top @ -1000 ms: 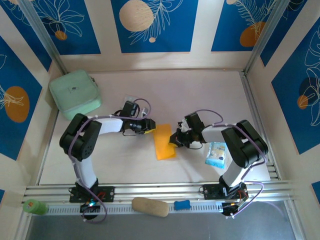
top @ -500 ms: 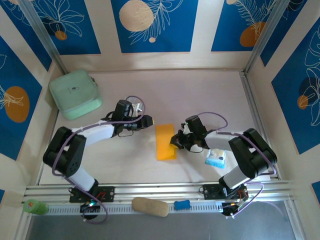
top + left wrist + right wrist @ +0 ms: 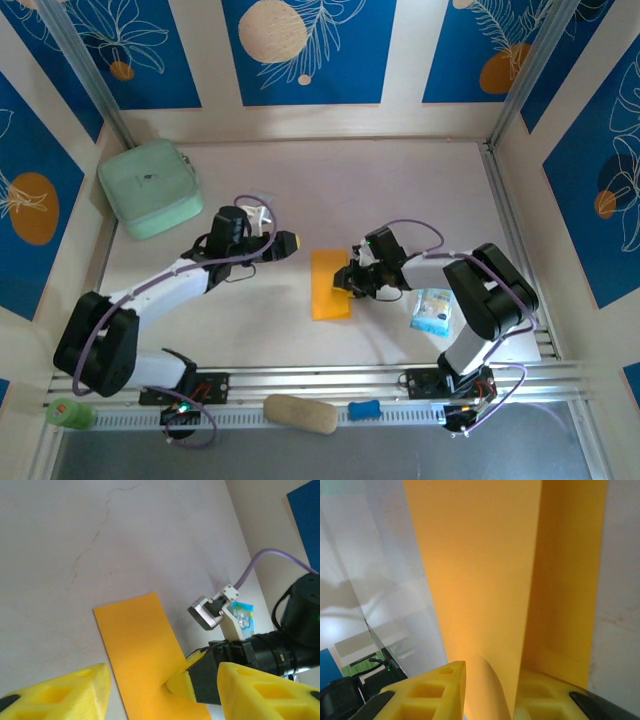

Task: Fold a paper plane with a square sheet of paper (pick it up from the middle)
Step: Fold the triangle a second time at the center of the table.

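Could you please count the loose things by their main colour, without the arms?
Green: 2 (pouch, roll)
Orange: 1 (paper)
Blue: 2 (packet, clip)
Tan: 1 (lump)
Total: 6

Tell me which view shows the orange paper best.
Top external: nearly the whole paper is in frame. Left wrist crops its near end; right wrist gives a close-up, outline cut off.

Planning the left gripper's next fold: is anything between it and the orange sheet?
Nothing visible: bare table lies between the left gripper and the square sheet of paper. The right gripper straddles the sheet's opposite, right edge.
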You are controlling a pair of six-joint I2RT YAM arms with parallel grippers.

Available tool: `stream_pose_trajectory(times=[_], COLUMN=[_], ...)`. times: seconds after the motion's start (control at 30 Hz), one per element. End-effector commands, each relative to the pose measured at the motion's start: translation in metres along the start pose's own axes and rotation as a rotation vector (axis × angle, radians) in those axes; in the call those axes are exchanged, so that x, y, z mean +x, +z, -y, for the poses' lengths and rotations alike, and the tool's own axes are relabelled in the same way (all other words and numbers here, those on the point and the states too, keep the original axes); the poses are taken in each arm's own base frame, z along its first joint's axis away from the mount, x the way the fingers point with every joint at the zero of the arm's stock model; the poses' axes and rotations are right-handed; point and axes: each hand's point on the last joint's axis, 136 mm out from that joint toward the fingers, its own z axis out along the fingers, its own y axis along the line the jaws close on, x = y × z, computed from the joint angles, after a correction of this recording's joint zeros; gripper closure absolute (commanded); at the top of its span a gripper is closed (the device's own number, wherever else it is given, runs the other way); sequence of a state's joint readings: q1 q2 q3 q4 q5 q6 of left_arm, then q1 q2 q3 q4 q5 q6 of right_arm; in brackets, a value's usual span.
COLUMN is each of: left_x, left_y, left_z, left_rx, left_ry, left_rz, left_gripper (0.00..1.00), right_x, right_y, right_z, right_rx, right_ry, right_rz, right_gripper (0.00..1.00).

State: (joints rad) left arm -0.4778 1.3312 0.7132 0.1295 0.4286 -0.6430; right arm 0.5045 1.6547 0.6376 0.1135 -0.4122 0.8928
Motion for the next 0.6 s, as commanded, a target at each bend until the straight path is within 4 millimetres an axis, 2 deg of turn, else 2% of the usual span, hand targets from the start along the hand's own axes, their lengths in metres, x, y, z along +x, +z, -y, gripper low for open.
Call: stream_pose_trajectory(times=[0.0, 0.1, 0.13, 0.3, 0.57], left_x=[-0.007, -0.011, -0.012, -0.019, -0.015], left_y=[-0.012, -0.018, -0.02, -0.031, -0.03], left_z=[0.003, 0.004, 0.004, -0.011, 0.008], left_rx=[-0.022, -0.035, -0.038, -0.118, 0.066], left_ry=[0.08, 0.111, 0.119, 0.071, 0.094], left_rz=[0.035, 0.049, 0.054, 0.115, 0.177], left_gripper=[0.27, 0.05, 0.0, 0.0, 0.02], right_x=[-0.001, -0.003, -0.003, -0.007, -0.01], right_y=[-0.002, -0.005, -0.006, -0.008, -0.007], right_z=[-0.004, -0.003, -0.002, 0.002, 0.002], right_rx=[-0.017, -0.013, -0.01, -0.011, -0.017], right_ry=[-0.026, -0.032, -0.033, -0.026, -0.02], right_rz=[-0.031, -0.03, -0.03, -0.034, -0.038], right_gripper=[0.77, 0.76, 0.76, 0.75, 0.88])
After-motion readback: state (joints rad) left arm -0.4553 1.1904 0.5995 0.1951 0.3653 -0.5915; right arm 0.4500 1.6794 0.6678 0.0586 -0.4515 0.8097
